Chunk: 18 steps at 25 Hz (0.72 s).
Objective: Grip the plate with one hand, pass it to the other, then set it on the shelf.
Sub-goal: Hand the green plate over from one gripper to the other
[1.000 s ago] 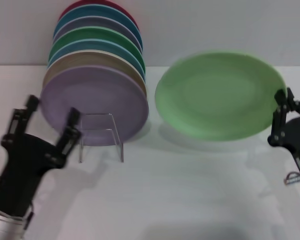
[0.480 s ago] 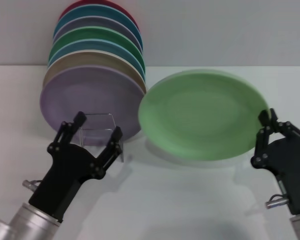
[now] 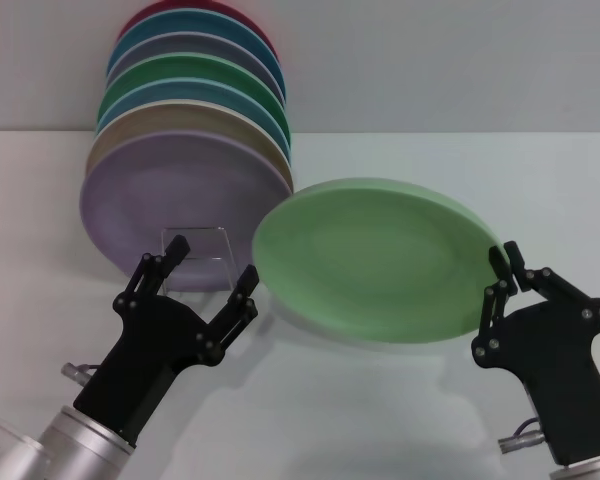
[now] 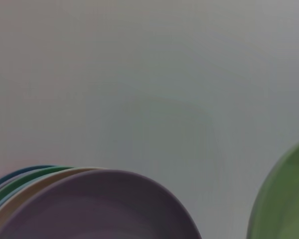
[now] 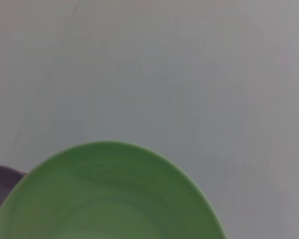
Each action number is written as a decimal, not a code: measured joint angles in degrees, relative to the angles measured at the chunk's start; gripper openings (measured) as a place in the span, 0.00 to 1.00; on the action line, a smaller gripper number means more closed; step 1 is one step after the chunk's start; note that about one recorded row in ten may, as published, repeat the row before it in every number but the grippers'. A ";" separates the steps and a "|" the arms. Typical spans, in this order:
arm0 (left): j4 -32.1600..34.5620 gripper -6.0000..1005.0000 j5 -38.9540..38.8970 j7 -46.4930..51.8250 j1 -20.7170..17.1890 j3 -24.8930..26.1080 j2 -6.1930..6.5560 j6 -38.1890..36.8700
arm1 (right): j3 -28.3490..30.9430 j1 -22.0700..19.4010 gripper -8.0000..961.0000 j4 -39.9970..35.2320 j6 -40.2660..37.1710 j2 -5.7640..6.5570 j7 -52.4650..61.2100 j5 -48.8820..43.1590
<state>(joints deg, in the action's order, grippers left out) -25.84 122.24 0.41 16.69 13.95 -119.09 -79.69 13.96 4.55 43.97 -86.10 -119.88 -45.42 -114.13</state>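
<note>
The pale mint-green plate [image 3: 375,258] hangs tilted above the table in the head view. My right gripper [image 3: 503,272] is shut on its right rim. The plate also shows in the right wrist view [image 5: 104,199] and at the edge of the left wrist view [image 4: 284,204]. My left gripper [image 3: 212,275] is open, just left of the plate's left rim and apart from it. The clear wire shelf [image 3: 202,240] stands behind the left gripper, partly hidden by it, in front of the lilac plate [image 3: 170,195].
A row of several coloured plates [image 3: 195,110] stands on edge at the back left, with the lilac one in front; their rims show in the left wrist view [image 4: 89,204]. A white table [image 3: 380,400] lies below, and a grey wall behind.
My right gripper has carried the plate left and lower, toward the middle. My left gripper has come down and moved right, close to the plate's left rim.
</note>
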 joint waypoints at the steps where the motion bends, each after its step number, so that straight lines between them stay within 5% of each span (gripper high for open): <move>1: 0.00 0.84 0.01 0.00 0.01 -0.06 0.00 0.06 | -0.37 -0.02 0.03 0.10 -0.05 0.00 -0.62 0.16; 18: -0.65 0.84 0.01 -0.33 1.36 -0.52 0.00 3.15 | -1.13 0.36 0.03 0.59 0.86 0.01 -2.23 0.41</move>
<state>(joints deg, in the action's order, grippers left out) -26.49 122.26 0.08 18.05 13.43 -119.09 -76.54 12.83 4.91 44.57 -85.24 -119.88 -47.65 -113.72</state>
